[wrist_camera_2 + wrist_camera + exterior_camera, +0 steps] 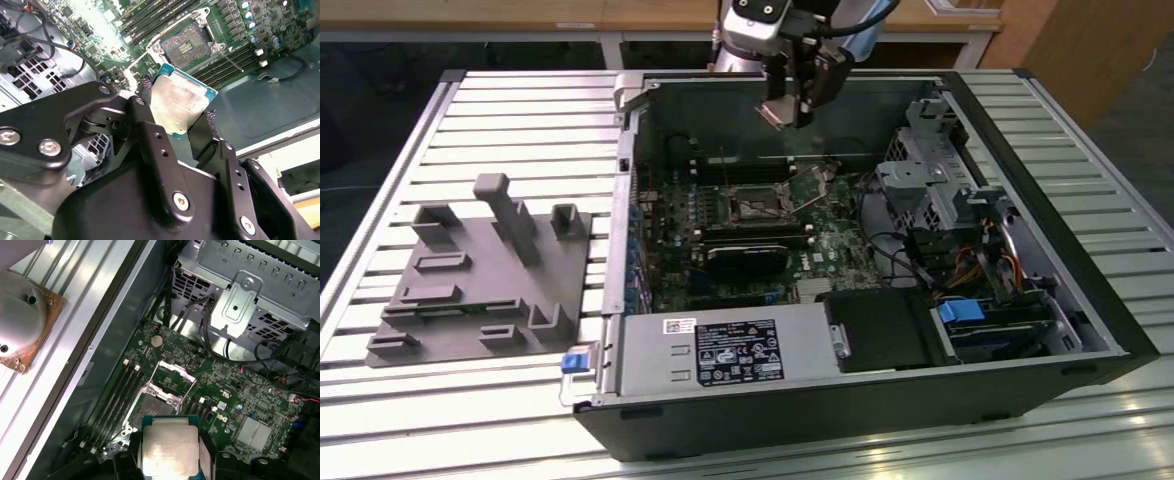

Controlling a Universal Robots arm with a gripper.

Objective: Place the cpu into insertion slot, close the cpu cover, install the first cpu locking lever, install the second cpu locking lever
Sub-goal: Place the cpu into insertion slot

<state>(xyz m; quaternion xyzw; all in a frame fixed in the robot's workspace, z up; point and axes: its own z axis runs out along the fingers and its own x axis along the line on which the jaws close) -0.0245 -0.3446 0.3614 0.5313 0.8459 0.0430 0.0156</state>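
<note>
My gripper (pixel 787 116) hangs over the back of the open computer case (pixel 1107 330), above the green motherboard (pixel 834 245). It is shut on the cpu (pixel 182 102), a flat square chip with a silvery top held by its edges between the two black fingers (pixel 145 90); the first wrist view also has the cpu (pixel 170 450) between them. The insertion slot (pixel 187 42) lies uncovered on the board below, dark inside a metal rim, and shows as the insertion slot (pixel 757 208) (pixel 152 407) too. The cpu cover (pixel 175 369) stands swung up at the slot's edge. A thin wire lever (pixel 231 61) sticks out beside the slot.
Long black memory slots (pixel 150 17) flank the socket. A black fan unit (pixel 747 258), the power supply (pixel 714 352) and a metal drive cage (pixel 934 175) with cables crowd the case. A grey moulded fixture (pixel 480 275) sits on the slatted table at the exterior view's left.
</note>
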